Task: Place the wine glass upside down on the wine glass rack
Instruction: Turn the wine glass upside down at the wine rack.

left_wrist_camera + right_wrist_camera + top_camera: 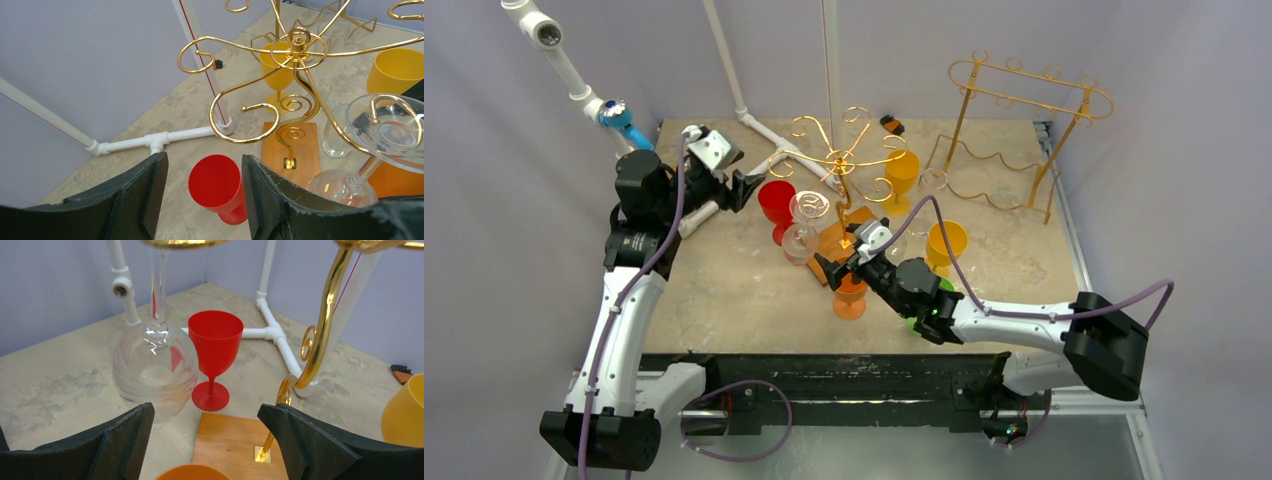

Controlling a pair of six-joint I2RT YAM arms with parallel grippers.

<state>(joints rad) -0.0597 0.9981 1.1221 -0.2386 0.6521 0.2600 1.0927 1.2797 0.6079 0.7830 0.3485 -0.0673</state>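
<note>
wine glass (802, 228): hangs upside down from a front-left curl of the gold rack (844, 160), foot up, bowl down, just beside the red goblet (776, 203)
right pincer (826, 268): spread wide, holding nothing; raised above the front of the rack's wooden base (836, 243), just right of the wine glass, not touching it
left pincer (746, 188): about half spread, holding nothing; raised over the back left of the desk (724, 290), facing the rack
top view only: both arms whole; a second gold rack (1024, 130) at back right; orange goblet (850, 296) under the right pincer; yellow goblet (902, 168) behind the rack, another to its right
left wrist view only: the glass's foot lying in the gold curl, seen from above; red goblet down between the fingers (145, 200)
right wrist view only: stem running straight up into the curl; whether the bowl's rim clears the desk, cannot tell
</note>
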